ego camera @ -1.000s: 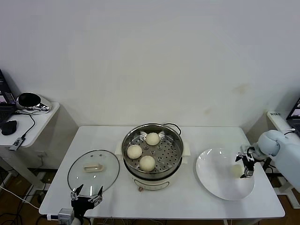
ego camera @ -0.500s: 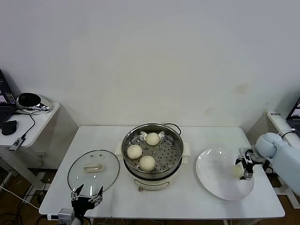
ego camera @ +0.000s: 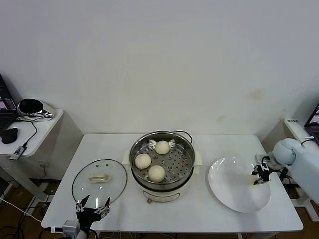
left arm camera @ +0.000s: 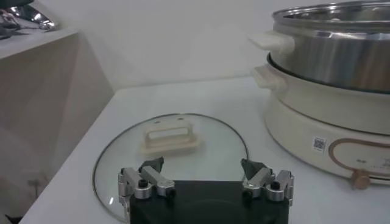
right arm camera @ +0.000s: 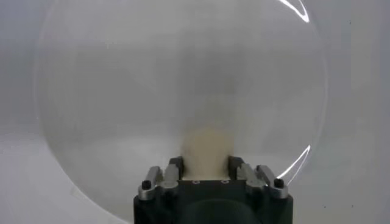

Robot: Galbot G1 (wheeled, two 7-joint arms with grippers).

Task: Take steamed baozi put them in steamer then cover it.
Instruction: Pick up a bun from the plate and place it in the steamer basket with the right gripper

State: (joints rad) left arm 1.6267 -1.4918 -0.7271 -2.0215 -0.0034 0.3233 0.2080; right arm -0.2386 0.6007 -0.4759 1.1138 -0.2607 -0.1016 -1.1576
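Observation:
Three cream-white baozi (ego camera: 156, 173) lie on the perforated tray of the steel steamer (ego camera: 185, 173) at the table's middle. The fourth baozi (ego camera: 251, 179) (right arm camera: 207, 148) sits over the right part of the white plate (ego camera: 229, 191), and my right gripper (ego camera: 258, 177) (right arm camera: 206, 165) is closing on it, a finger on each side. The glass cover (ego camera: 99, 180) (left arm camera: 173, 146) with its cream handle lies flat on the table left of the steamer. My left gripper (ego camera: 92, 208) (left arm camera: 205, 173) is open and empty at the table's front edge, just before the cover.
A side table (ego camera: 35, 130) with a laptop, mouse and cables stands at the far left. The steamer's white base (left arm camera: 329, 122) and side handle rise close by in the left wrist view. The plate fills the right wrist view (right arm camera: 122, 91).
My right gripper has come down slightly and is closing on the baozi on the plate. The left arm has not moved.

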